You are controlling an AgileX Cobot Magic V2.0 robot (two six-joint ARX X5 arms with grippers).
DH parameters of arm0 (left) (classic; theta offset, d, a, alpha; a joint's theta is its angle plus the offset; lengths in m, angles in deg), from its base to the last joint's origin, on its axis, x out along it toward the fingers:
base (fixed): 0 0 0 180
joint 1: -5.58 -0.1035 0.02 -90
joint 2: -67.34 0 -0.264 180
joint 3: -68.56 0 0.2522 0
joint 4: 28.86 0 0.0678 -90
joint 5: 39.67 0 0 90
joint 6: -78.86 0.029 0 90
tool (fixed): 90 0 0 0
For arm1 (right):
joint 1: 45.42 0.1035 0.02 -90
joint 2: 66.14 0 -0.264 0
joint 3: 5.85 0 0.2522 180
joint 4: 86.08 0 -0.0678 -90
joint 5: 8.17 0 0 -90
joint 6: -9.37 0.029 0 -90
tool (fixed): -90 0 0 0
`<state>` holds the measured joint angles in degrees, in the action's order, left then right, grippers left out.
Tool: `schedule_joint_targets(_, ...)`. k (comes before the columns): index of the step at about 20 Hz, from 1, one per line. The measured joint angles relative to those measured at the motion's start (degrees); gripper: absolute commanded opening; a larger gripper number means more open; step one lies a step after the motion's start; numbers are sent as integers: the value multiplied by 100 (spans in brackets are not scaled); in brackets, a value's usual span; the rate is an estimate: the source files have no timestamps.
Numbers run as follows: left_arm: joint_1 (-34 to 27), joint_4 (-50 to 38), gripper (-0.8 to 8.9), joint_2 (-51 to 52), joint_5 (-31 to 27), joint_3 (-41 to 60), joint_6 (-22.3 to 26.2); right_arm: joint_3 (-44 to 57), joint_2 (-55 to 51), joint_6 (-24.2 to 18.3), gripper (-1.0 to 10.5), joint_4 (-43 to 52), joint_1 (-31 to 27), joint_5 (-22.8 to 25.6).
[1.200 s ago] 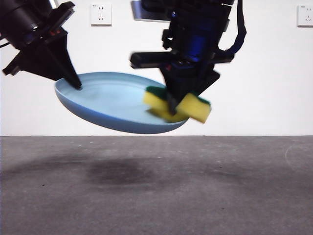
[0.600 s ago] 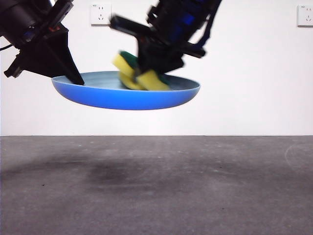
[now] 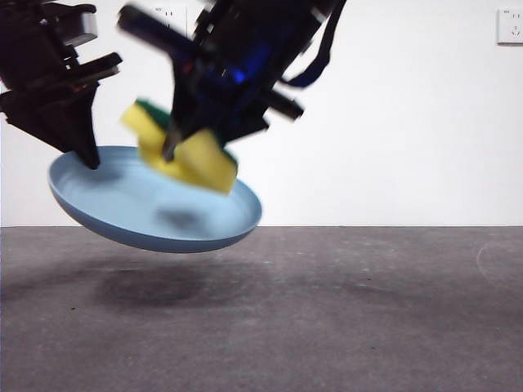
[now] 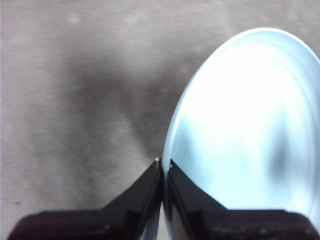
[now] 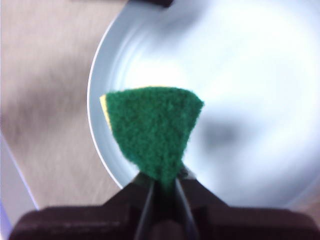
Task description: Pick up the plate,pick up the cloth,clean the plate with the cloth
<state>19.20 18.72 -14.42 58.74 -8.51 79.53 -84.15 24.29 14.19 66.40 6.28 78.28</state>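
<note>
The light-blue plate point(image 3: 147, 211) hangs in the air, tilted, its open face toward the camera. My left gripper point(image 3: 86, 155) is shut on the plate's left rim; the left wrist view shows its jaws point(image 4: 163, 165) pinching the rim of the plate point(image 4: 245, 125). My right gripper point(image 3: 176, 151) is shut on the cloth point(image 3: 184, 155), a yellow sponge with a green layer, held just above the plate's inner face. In the right wrist view the cloth point(image 5: 152, 127) shows green side up over the plate point(image 5: 240, 75), clamped by the right gripper point(image 5: 162, 182).
A dark grey tabletop point(image 3: 327, 310) lies below, with the plate's shadow on it. A white wall with two sockets point(image 3: 169, 15) stands behind. The table's right half holds nothing.
The plate has moved left and tilted its face toward the camera. The right gripper with the cloth has swept left across the plate. The left gripper shifted a little left and lower.
</note>
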Motion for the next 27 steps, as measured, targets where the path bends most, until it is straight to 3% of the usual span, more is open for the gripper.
schedule_joint_targets(9, -133, -645, -9, -1215, -203, -11, 61, -2, -1451, 13, -12, -933, -42, 1574)
schedule_joint_targets(12, -201, -946, -7, -1670, -256, -13, 59, -2, -1915, 13, -12, -1388, -98, 1814)
schedule_joint_targets(14, -223, -1021, 26, -1893, -286, -13, 57, -2, -2061, 11, -12, -1617, -146, 1873)
schedule_joint_targets(17, -232, -1132, 438, -2004, -378, -13, 61, -2, -2109, 11, -12, -1790, -264, 1875)
schedule_joint_targets(23, -219, -970, 449, -1836, -343, -11, -229, -2, -2013, 11, -12, -1849, -732, 1853)
schedule_joint_targets(27, -83, -813, 449, -636, -227, -13, -332, -2, -1460, 11, -12, -1823, -1196, 1576)
